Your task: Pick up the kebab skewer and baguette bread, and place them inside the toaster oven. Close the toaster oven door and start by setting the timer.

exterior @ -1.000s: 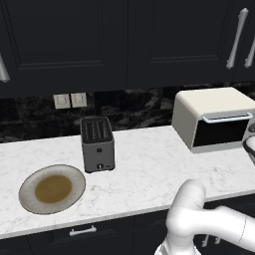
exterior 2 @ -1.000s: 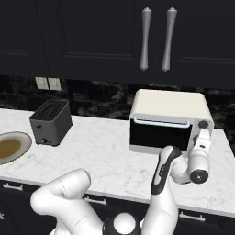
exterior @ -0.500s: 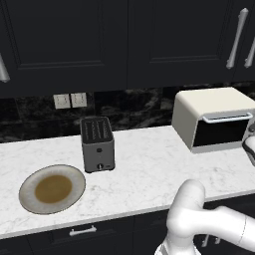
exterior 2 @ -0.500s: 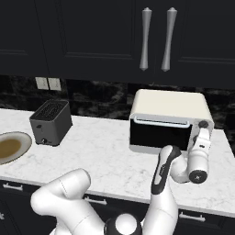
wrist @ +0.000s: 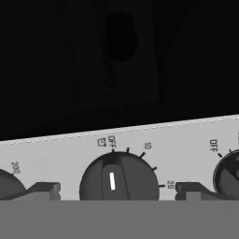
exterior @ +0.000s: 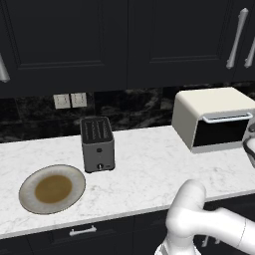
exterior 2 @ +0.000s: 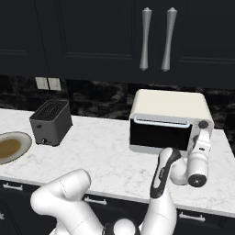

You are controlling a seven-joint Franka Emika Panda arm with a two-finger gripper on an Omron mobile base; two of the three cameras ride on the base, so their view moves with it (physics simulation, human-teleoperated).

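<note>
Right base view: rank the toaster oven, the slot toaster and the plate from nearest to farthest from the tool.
1. Toaster oven: right of the counter; the tool is at its right front corner, by the knobs.
2. Slot toaster: left of the oven, mid-counter.
3. Plate: far left edge of the counter.

Black cabinets [exterior: 99, 40] above a black marble backsplash [exterior: 134, 107]; white marble counter [exterior: 144, 169]; outlets [exterior: 69, 100] on backsplash.

Cream toaster oven [exterior 2: 170, 106], dk glass door [exterior 2: 158, 134], white-speckled marble counter [exterior: 144, 169].
</note>
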